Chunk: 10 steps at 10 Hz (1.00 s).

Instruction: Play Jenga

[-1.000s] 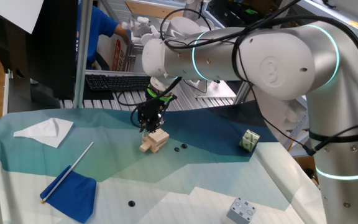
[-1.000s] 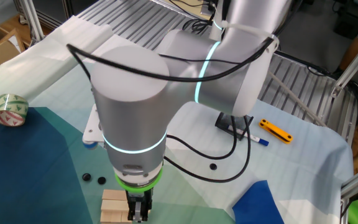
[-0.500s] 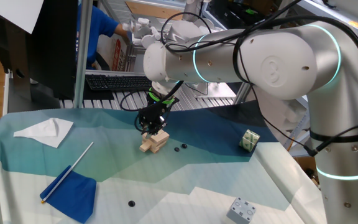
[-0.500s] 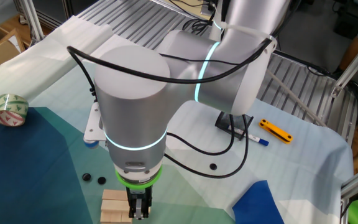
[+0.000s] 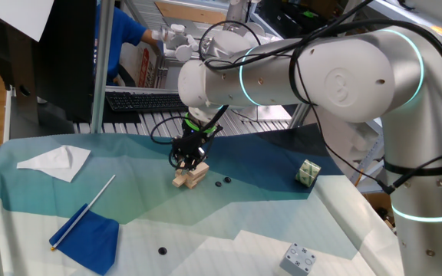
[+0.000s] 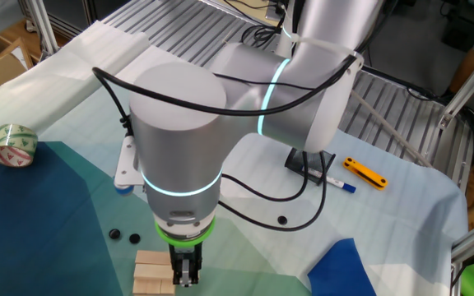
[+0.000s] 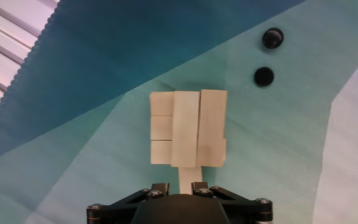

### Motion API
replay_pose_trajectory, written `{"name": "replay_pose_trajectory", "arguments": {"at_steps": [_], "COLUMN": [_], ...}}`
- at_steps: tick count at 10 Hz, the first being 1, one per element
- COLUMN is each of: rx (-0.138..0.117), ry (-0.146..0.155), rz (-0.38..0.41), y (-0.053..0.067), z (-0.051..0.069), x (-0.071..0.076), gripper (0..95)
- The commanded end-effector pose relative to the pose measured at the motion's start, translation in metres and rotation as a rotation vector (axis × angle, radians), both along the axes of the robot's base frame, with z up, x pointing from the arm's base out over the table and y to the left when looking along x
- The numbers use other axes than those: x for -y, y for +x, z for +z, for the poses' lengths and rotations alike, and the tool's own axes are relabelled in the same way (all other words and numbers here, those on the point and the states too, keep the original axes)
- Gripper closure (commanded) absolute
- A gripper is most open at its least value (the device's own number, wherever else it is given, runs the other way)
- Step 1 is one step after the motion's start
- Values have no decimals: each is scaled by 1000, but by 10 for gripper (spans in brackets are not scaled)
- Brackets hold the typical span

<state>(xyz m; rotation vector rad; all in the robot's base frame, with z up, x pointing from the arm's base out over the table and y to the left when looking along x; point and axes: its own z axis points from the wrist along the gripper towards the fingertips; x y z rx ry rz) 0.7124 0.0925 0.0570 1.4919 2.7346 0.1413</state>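
while the gripper (image 7: 187, 185) hangs right over the jenga (image 7: 188, 127), its fingers are still above the near end of a lower block, which sticks out from the pile toward the hand. that pile sits mid-worktop on the teal cloth (image 5: 90, 201), well in from every edge. two black dots (image 7: 264, 76) lie just beside it, and a green-and-white roll of tape rests off toward the right edge.

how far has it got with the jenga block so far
Done: the pincer is over the end of one block jutting out of the Jenga stack. In hand: lining up to grip that block; most of it seems to be inside. Left: freeing it and putting it on top.
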Motion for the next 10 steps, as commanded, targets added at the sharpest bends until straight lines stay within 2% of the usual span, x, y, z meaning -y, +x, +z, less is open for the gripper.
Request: {"name": "replay_pose_trajectory", "arguments": {"at_steps": [1,7,10], "rx": [0,5,0], "ry": [10,15,21], "rz": [8,-4,-4], "y": [0,0,-2], "z": [-2,-2,-4], "x": [2,1,0], "gripper": [760,760,760]}}
